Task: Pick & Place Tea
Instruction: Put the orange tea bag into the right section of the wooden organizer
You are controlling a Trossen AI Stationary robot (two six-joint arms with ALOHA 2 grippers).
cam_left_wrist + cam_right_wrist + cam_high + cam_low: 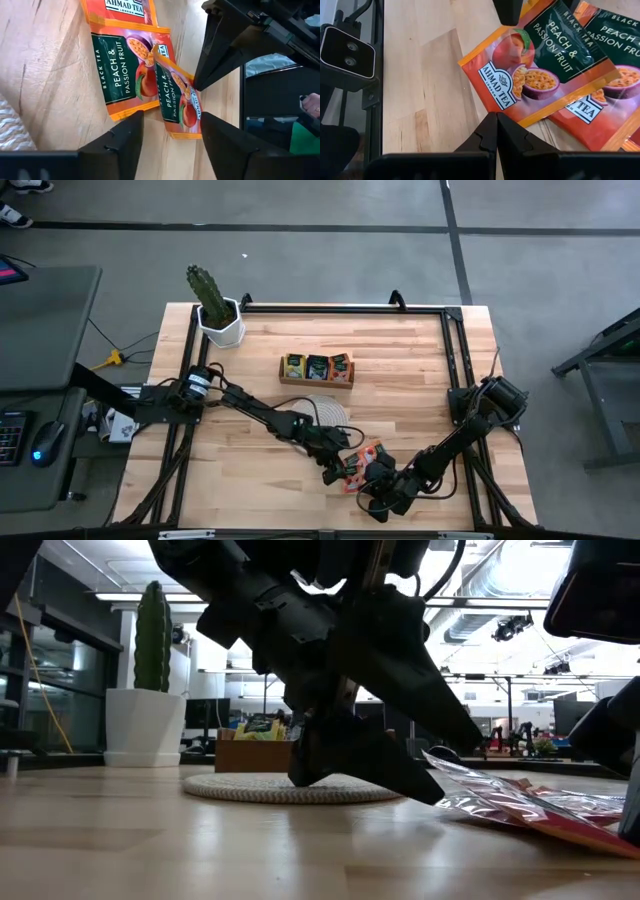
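Down low near the front edge of the pale wooden tabletop [420, 370]: the left tool [335, 472], fingers spread, one on each side of the raised edge of an orange-red flat paper tea sachet [177, 97] but not squeezing it. Just beside it, touching the same small pile: the right tool [372, 498], fingers shut on the edge of that same raised sachet [535, 75], holding it up.

Around them: a round pale woven mat [325, 412] partly under the left arm, a brown wooden tray [317, 370] with three compartments farther back, and a green cactus in a white pot [217, 310] at the back left corner. Black metal frame rails [340, 308] along the tabletop edges. Off to the left, a grey desk [45, 330] with a mouse and part of a keyboard.

Counted: three orange-red sachets showing in the left wrist view, overlapping, two reading peach and passion fruit. In the tray, one stack per compartment: yellow-green, dark, orange-red. Hard to count inside each stack.

Hidden or cut off: most of the pile under the two dark arms from above. In the low view, only crinkled sachet edges [530, 805] past the big dark tool.
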